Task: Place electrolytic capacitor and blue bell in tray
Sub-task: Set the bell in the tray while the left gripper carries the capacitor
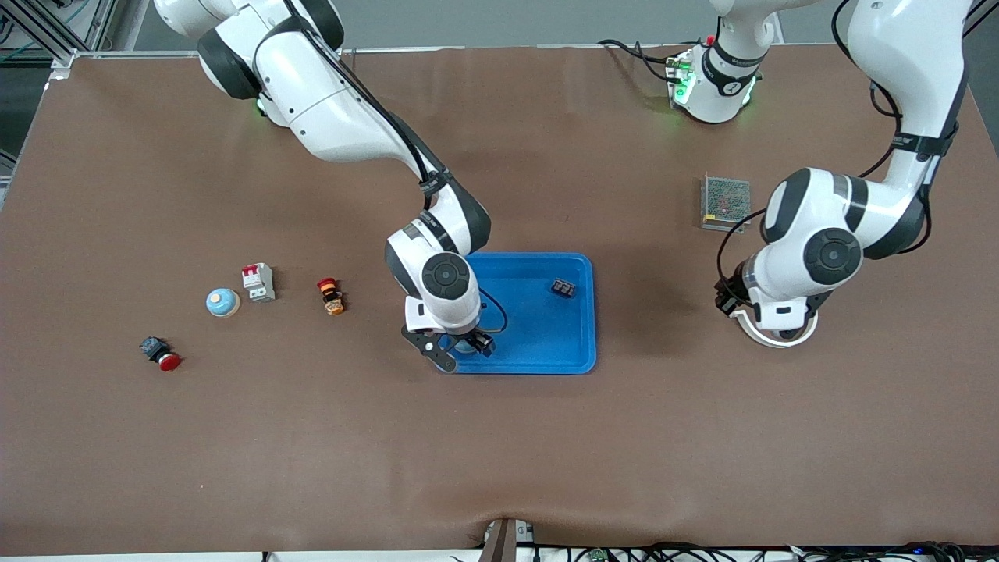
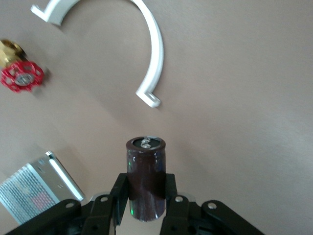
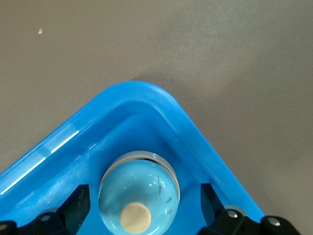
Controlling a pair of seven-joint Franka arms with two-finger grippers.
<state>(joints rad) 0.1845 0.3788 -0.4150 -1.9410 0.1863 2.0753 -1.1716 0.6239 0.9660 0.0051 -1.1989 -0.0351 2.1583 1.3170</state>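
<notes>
The bright-blue tray lies mid-table. My right gripper is low inside the tray corner nearest the front camera, at the right arm's end. Its fingers are open on either side of a light-blue bell with a beige button and do not touch it. The bell rests on the tray floor by the rim. My left gripper is shut on the dark brown electrolytic capacitor. It holds the capacitor above the bare table at the left arm's end, beside a white C-shaped clamp.
A small black part lies in the tray. A second light-blue bell, a red-white breaker, an orange-red button and a black-red button lie toward the right arm's end. A grey mesh box and a red valve are near the left arm.
</notes>
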